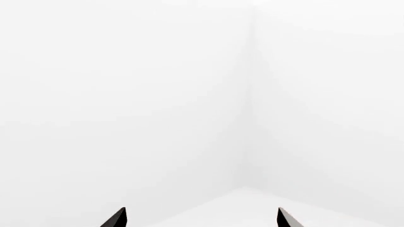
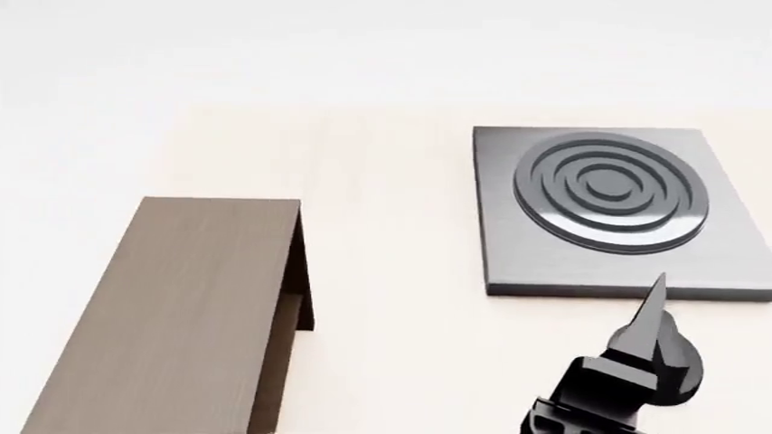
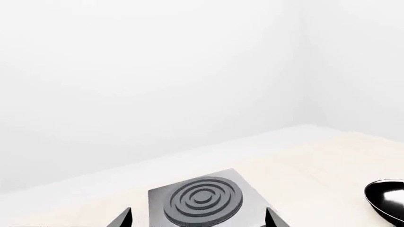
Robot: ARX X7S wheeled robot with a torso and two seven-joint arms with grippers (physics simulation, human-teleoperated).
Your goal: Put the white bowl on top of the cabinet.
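No writing, brands or labels can be read anywhere; on the pale table (image 2: 386, 271) there is 1 grey-brown wood cabinet (image 2: 181, 307) at the near left edge w/ its flat top bare, 1 square grey stove plate (image 2: 597, 212) w/ concentric rings toward the far right, and 1 glossy black pan (image 3: 388, 198) showing only partly at the edge of the right wrist view. The white bowl shows in no view, so its place can't be told. The right gripper (image 3: 198, 218) hangs at the near right just before the stove plate, jaws apart w/ nothing between, and the left gripper (image 1: 202, 218) faces blank white walls, jaws likewise apart and empty.
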